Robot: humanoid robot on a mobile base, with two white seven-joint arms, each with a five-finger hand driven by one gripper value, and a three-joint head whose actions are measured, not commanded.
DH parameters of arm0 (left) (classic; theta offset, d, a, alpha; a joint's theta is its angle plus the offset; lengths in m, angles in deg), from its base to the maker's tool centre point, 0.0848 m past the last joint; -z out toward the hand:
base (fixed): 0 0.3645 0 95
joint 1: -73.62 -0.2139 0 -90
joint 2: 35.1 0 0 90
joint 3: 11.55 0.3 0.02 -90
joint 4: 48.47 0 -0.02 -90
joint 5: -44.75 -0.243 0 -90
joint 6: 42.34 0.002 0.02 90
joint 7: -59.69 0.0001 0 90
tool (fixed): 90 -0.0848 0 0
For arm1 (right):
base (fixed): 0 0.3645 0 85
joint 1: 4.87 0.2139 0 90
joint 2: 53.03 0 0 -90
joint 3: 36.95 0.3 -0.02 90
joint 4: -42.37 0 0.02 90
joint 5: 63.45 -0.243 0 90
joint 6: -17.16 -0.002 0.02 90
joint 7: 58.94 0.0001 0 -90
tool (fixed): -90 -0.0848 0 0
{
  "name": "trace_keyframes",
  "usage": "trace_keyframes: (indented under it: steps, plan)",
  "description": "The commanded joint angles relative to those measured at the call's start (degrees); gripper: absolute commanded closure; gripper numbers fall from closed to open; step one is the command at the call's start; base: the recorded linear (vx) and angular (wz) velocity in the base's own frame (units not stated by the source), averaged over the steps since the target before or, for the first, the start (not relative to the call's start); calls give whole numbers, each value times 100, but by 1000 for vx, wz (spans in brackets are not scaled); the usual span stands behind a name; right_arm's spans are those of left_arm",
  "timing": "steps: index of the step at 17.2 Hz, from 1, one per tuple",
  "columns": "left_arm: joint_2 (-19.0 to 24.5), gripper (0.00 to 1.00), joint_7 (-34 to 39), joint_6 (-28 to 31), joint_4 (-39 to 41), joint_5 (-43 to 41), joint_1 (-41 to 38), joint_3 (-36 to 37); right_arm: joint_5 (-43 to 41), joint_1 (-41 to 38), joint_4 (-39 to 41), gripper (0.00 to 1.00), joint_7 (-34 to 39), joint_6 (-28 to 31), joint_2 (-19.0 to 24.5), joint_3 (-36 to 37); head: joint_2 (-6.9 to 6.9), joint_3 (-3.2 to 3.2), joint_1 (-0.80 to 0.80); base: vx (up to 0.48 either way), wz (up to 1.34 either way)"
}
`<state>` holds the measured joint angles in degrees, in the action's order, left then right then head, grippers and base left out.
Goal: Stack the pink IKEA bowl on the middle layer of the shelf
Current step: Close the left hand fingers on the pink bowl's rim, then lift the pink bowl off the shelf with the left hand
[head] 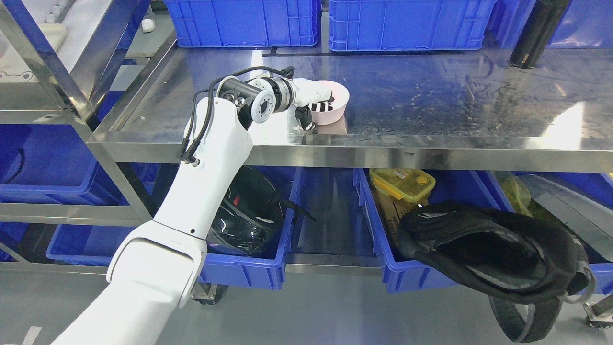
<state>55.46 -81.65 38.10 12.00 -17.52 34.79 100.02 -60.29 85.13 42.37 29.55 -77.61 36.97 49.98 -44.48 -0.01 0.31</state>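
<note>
The left hand (306,103) reaches in from the lower left to the pink bowl (330,108), which stands upright on the steel shelf (431,96) near its front edge. The fingers (322,105) hook over the bowl's near rim into its interior, with the thumb against the outer wall, pinching the rim. Blue crates (412,24) line the back of the shelf. A black bottle (539,33) stands at the far right, well apart from the bowl. Below the shelf, blue bins hold a black helmet (249,215) and a yellow lidded container (404,184).
</note>
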Motion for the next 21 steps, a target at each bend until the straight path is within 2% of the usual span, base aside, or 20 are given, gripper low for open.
trace_keyframes:
  steps: [1,3,5,8,15,19,21]
  plan:
    - [119,89,-61,-256,-228,-13,-2,-398,0,-132,100,0,2,2,-100,-1,0,0,0,0,0]
    - [128,96,-61,-529,-193,-13,-11,-757,0,-132,100,0,2,2,-100,-1,0,0,0,0,0]
    - [145,96,-61,-573,87,-5,-37,-917,0,-132,100,0,2,2,-100,8,0,0,0,0,0]
    - [251,96,-61,-1169,527,13,-90,-1469,0,-132,100,0,2,2,-100,-1,0,0,0,0,0]
    - [251,96,-61,-1953,1389,57,-353,-2244,0,-132,100,0,2,2,-100,-1,0,0,0,0,0]
    - [155,96,-61,-3128,1573,398,-362,-2885,0,-132,100,0,2,2,-100,-1,0,0,0,0,0]
    - [102,96,-70,-3472,1731,767,-502,-3009,0,-132,100,0,2,2,-100,-1,0,0,0,0,0]
